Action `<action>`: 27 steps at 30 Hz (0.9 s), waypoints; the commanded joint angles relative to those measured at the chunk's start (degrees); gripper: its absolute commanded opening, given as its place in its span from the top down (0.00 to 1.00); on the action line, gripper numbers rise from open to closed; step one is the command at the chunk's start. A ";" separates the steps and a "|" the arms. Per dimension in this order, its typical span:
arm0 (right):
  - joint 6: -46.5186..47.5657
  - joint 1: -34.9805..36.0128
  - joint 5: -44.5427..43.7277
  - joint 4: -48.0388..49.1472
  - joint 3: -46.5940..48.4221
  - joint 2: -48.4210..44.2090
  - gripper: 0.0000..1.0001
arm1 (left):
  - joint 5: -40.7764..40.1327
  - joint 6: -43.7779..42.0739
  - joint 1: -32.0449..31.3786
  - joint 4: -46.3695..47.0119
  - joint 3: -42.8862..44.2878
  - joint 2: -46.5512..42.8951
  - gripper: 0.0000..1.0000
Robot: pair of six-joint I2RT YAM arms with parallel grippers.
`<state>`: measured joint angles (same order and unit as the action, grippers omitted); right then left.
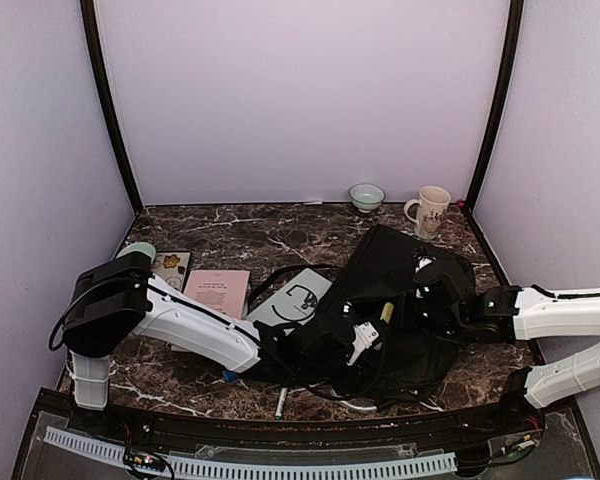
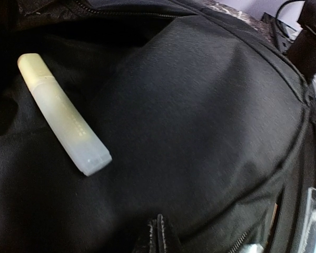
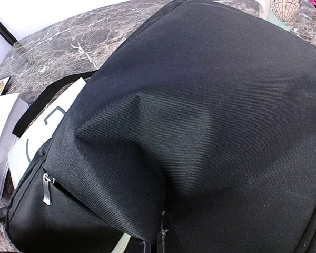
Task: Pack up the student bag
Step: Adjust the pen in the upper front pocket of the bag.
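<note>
Dark marble tabletop (image 1: 230,235) under lilac walls. The bag (image 1: 410,285) lies on it between my two arms. Its long axis slants from near left to far right, and its opening faces the near left as far as I can tell.

My next move turns on what lies to the bag's left. A grey book (image 1: 298,297) touches that side, partly under the strap (image 1: 280,275), and a pink book (image 1: 218,292) sits just beyond it. Both are on the left arm's side, so I judge that arm should fetch them and slide them rightwards into the opening.

My left gripper (image 2: 158,234) is down inside the bag with its jaws closed tip to tip. I cannot tell whether any cloth is caught between them. A pale yellow marker (image 2: 63,113) rests on the bag's lining, up and to the left of those tips in the wrist view and clear of them. Its long axis runs diagonally. The left forearm reaches in low from the bag's left, passing over the near part of the pink book.

My right gripper (image 3: 160,237) comes in level from the bag's right. It is clamped on a fold of the bag's top panel and tents the cloth upward, which I read as holding the opening for the other arm.
</note>
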<state>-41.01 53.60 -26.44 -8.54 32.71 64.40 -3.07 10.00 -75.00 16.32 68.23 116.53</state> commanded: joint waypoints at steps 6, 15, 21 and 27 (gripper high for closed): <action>-1.15 -0.04 3.02 6.17 -0.92 -1.77 1.00 | -7.75 1.98 0.62 -0.68 7.84 6.03 1.00; -1.34 0.05 4.76 7.48 -2.14 -2.55 1.00 | -7.54 3.70 3.84 2.72 11.04 8.62 1.00; -1.11 0.91 8.75 11.48 -4.33 -4.04 1.00 | -2.72 3.80 6.81 5.87 12.80 10.44 1.00; -1.51 1.72 8.16 10.74 -4.52 -4.72 1.00 | -3.39 2.22 8.10 7.17 17.53 12.67 1.00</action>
<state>-41.23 53.91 -21.39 -2.98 28.45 61.49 -6.61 13.41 -68.10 21.23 82.74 128.09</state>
